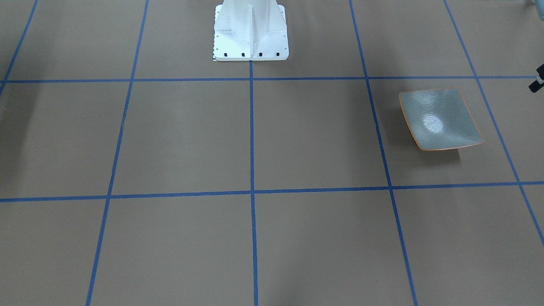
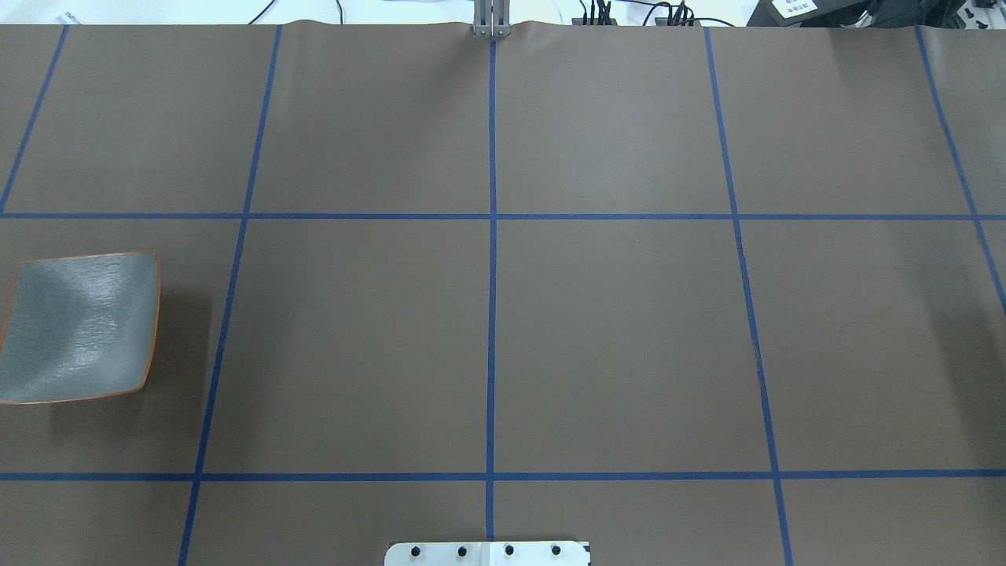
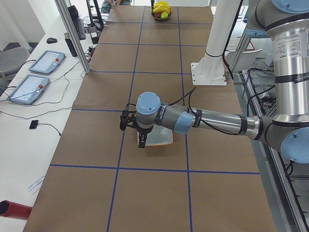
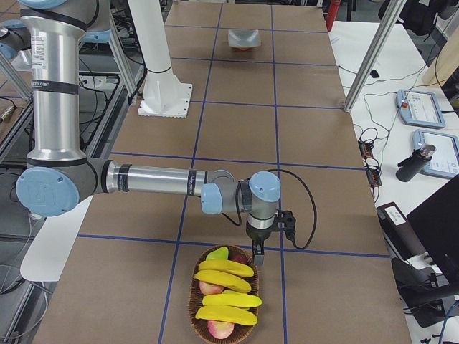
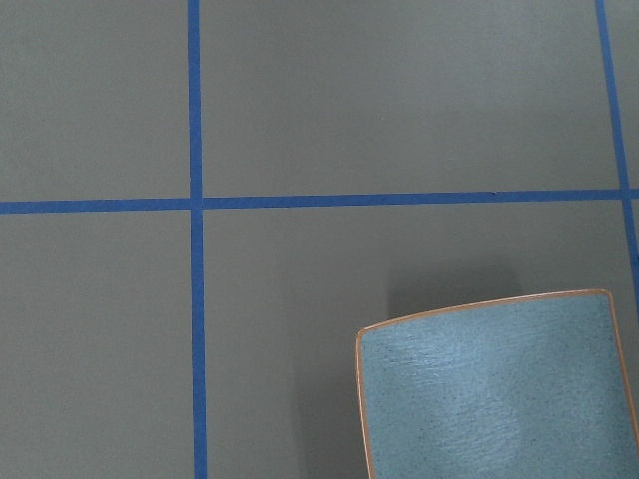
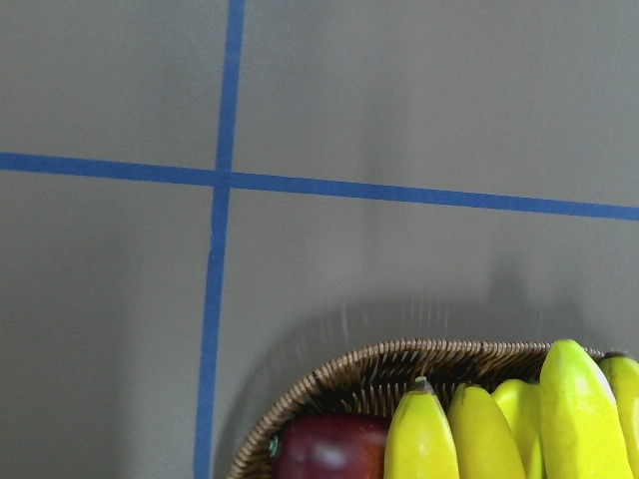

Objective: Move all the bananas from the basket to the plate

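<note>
In the front-facing view I see the shallow square plate (image 1: 440, 119), speckled grey-green with a thin orange rim, lying empty on the brown paper-covered table (image 1: 255, 140) with its blue tape lines. Overhead, the plate (image 2: 78, 326) sits at the picture's left edge and holds nothing. From the left end, the left arm (image 3: 212, 121) reaches high over the plate (image 3: 163, 139). The left jaws point down at the plate's edge away from the robot, and I cannot tell whether they are parted or closed. From the right end, the oval woven wicker basket (image 4: 192, 290) holds glossy yellow curved bananas (image 4: 224, 268) lying crosswise over reddish fruit (image 4: 219, 328). The right jaws hang just above the basket's far rim, close to the bananas, and I cannot tell their state either. The left wrist camera shows the plate's (image 5: 499, 389) bare speckled inside. The right wrist camera shows the banana (image 6: 479, 429) ends and a dark red apple (image 6: 329, 444) inside the basket's (image 6: 369, 369) rim.
</note>
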Controlling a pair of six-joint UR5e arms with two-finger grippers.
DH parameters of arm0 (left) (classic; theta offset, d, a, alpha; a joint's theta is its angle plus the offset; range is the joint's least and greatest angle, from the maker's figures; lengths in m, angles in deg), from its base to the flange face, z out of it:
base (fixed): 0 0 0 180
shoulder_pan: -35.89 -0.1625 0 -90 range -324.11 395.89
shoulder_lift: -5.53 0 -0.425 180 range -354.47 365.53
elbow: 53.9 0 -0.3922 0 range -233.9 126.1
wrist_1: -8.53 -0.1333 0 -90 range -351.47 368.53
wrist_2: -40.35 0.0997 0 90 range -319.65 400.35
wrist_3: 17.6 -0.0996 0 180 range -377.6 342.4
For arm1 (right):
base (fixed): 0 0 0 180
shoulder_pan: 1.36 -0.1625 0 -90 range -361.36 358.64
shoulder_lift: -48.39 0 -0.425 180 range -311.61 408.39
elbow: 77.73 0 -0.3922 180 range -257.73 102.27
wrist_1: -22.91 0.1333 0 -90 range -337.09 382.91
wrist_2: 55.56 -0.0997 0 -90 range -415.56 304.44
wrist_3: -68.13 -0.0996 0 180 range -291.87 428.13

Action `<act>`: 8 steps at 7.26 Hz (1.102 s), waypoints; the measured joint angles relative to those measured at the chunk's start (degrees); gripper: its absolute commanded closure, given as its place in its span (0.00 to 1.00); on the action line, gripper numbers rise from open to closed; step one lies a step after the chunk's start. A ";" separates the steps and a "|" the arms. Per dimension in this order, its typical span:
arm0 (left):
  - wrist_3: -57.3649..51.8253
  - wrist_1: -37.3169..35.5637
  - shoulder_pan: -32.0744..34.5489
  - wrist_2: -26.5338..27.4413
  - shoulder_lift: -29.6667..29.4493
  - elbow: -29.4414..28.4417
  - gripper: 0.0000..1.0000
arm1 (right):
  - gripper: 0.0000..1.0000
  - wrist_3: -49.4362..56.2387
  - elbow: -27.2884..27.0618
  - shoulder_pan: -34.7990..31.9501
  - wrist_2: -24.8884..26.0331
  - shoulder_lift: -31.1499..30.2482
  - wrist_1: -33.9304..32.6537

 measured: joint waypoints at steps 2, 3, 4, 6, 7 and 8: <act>0.00 0.07 0.01 0.00 0.00 0.08 0.00 | 0.05 -0.02 1.55 0.52 -0.01 0.11 -0.06; 0.00 0.09 0.04 0.00 0.00 0.13 0.00 | 0.07 -0.25 1.96 1.29 0.09 0.25 -0.10; 0.01 0.20 0.07 0.00 0.03 0.17 0.00 | 0.09 -0.25 2.16 2.04 0.20 0.35 -0.11; 0.13 0.71 0.10 0.00 0.08 0.19 0.00 | 0.10 1.06 2.85 2.71 0.45 0.10 -0.16; 0.16 0.83 0.10 0.00 0.09 0.18 0.00 | 0.10 2.45 3.47 2.78 0.95 -0.10 -0.19; 0.17 0.87 0.10 0.00 0.09 0.21 0.00 | 0.12 3.36 4.46 2.80 1.43 -0.10 -0.14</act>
